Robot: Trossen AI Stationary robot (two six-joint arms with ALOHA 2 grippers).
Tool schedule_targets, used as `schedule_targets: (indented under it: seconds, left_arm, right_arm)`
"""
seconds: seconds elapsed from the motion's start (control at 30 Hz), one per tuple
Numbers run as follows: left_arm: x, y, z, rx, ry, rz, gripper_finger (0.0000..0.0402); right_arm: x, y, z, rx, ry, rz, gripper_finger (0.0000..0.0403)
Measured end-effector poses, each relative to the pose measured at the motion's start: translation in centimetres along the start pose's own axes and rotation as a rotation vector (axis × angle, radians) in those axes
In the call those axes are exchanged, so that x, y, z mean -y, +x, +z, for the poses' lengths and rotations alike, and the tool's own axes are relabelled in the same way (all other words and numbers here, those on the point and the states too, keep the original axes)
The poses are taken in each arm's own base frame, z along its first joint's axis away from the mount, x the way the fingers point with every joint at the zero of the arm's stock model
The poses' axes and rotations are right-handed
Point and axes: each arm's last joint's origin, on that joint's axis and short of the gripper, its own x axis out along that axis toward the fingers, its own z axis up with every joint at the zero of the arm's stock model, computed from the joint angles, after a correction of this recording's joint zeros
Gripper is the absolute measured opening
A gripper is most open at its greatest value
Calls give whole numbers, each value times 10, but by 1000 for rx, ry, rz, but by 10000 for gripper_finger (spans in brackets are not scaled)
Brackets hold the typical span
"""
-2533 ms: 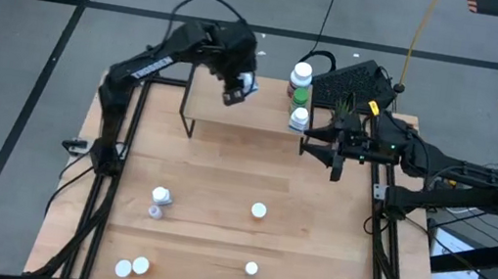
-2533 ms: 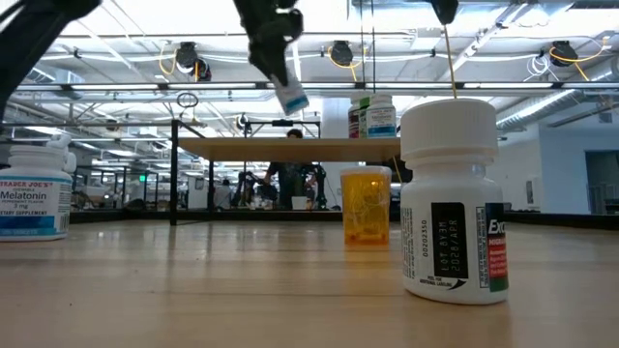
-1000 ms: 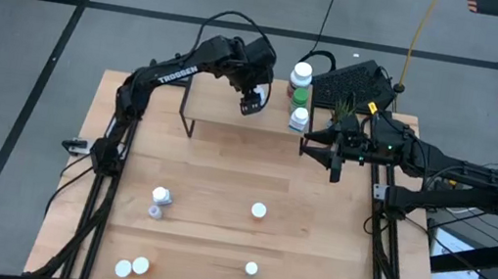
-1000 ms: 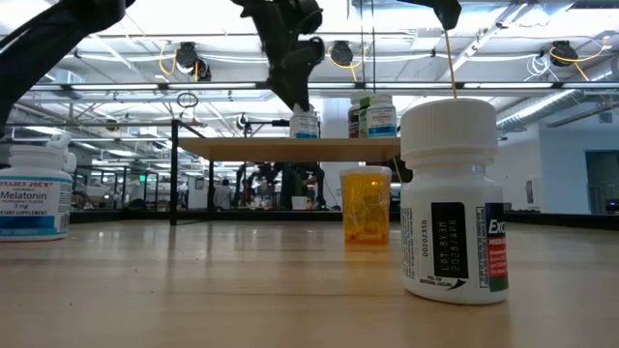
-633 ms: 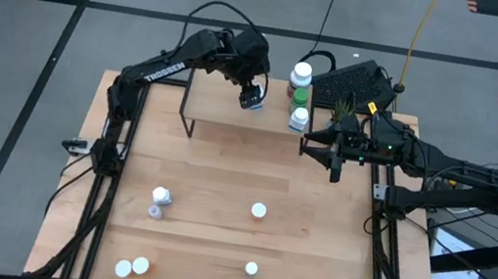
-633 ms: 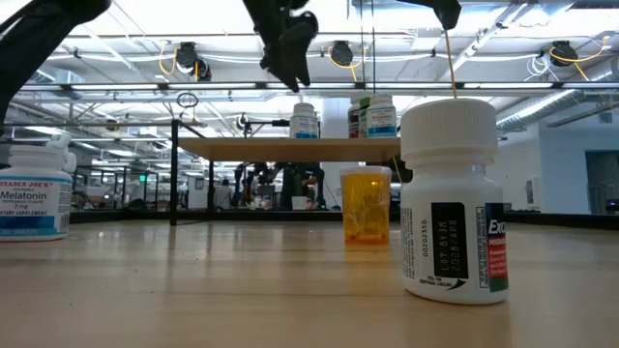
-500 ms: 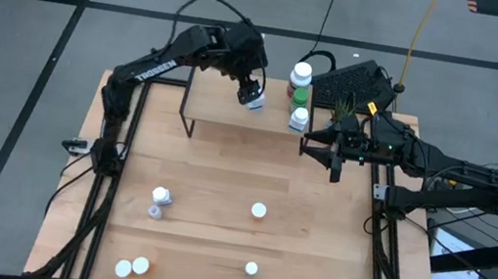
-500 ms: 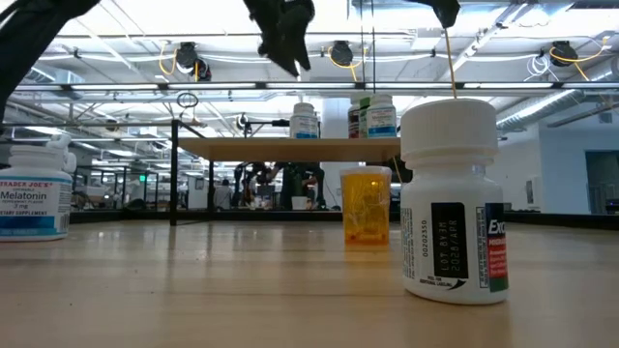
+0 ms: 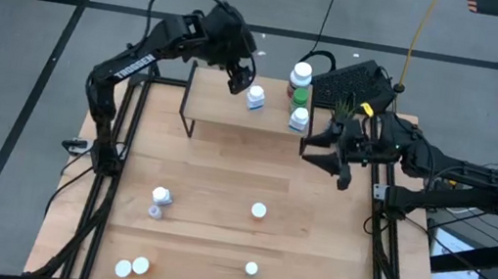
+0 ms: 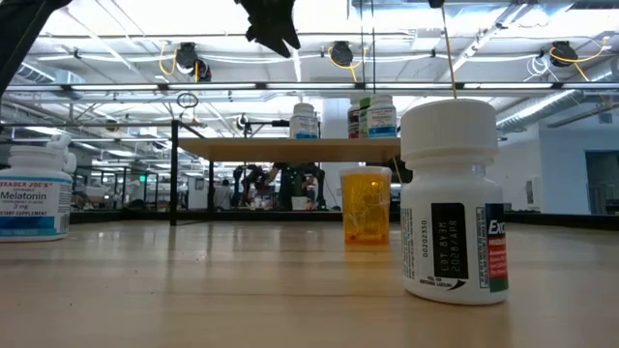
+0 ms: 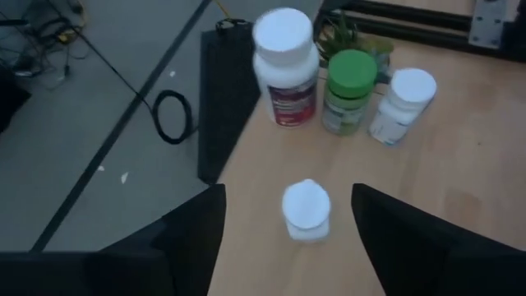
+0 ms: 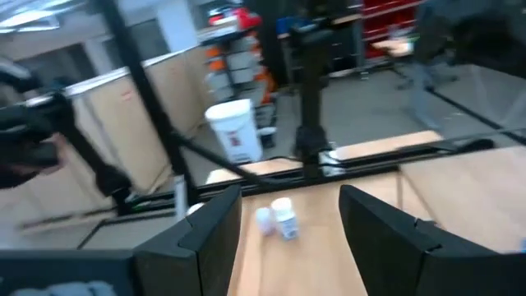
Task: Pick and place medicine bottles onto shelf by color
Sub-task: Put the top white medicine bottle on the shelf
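Overhead, the left gripper [image 9: 236, 75] hung with fingers spread and empty above the low light-wood shelf [image 9: 219, 107]. Just beside it, a small white-capped bottle [image 9: 256, 97] stood upright on the shelf, apart from three more bottles [image 9: 300, 92]. The right gripper [image 9: 322, 154] waited rightward, fingers spread.

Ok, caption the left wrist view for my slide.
Open left end effector above the shelf, over a small white-capped bottle standing apart from three bottles.

Bottle [image 9: 255, 97] now released on shelf [image 9: 210, 104]; left end effector [image 9: 236, 78] withdrawn, open.
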Motion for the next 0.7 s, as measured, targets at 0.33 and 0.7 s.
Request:
schedule_targets:
  seconds: [0.33, 0.7]
  left_arm:
    - [9, -5, -22, 279, -31, 4, 248]
    - [27, 37, -107, 555, -30, -1, 246]
  right_arm:
    - [-1, 0, 0, -2, -48, 19, 197]
    - [2, 3, 2, 25, -242, -46, 197]
